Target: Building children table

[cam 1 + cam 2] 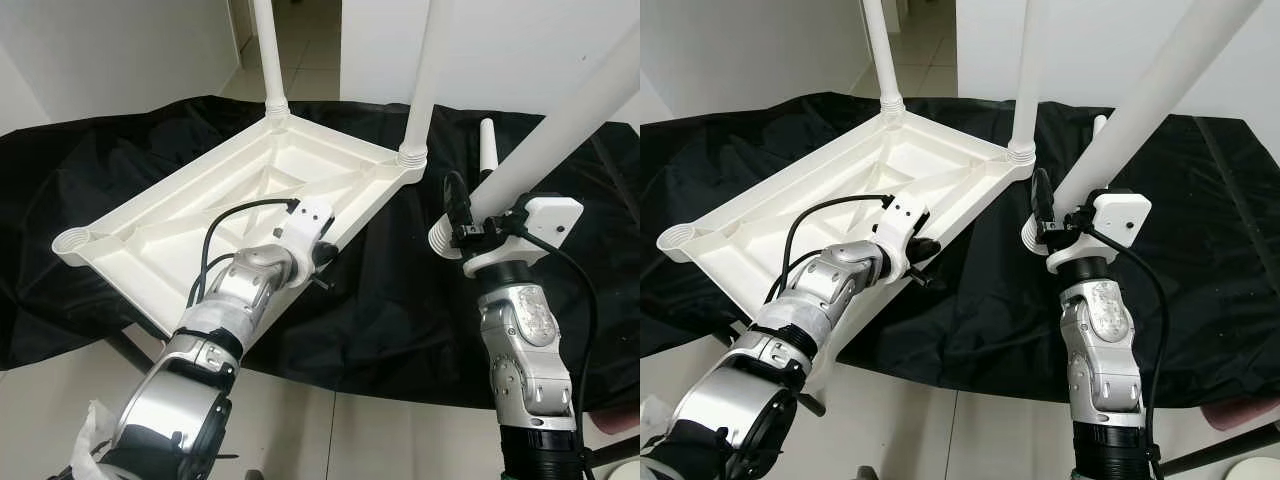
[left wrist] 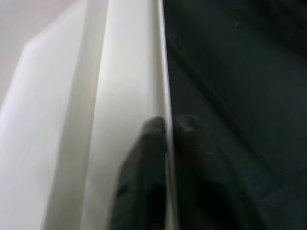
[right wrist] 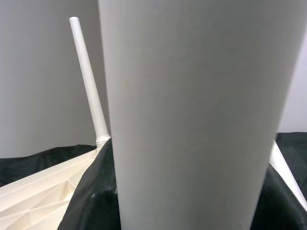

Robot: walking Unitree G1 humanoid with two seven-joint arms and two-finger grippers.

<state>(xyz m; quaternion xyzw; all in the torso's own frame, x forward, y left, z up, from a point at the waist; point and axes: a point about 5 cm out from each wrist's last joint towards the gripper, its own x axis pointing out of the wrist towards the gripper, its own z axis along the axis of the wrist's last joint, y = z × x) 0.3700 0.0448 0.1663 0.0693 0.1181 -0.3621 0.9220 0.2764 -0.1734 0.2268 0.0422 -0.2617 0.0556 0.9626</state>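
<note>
A white plastic tabletop [image 1: 200,215] lies upside down on a black cloth. Two white legs [image 1: 268,60] [image 1: 422,90] stand in its far corners. The near-left corner socket [image 1: 72,240] holds no leg. My left gripper [image 1: 325,265] is shut on the tabletop's near-right rim; in the left wrist view its fingers [image 2: 144,158] pinch that thin rim [image 2: 165,72]. My right gripper [image 1: 462,225] is shut on a third white leg [image 1: 560,125] near its threaded end, and the leg slants up to the right, off to the right of the tabletop. That leg [image 3: 192,115] looms close in the right wrist view.
The black cloth [image 1: 380,300] covers the low work surface, whose front edge drops to a pale tiled floor [image 1: 330,430]. A fourth white leg [image 1: 488,150] lies on the cloth behind my right gripper. White walls stand behind.
</note>
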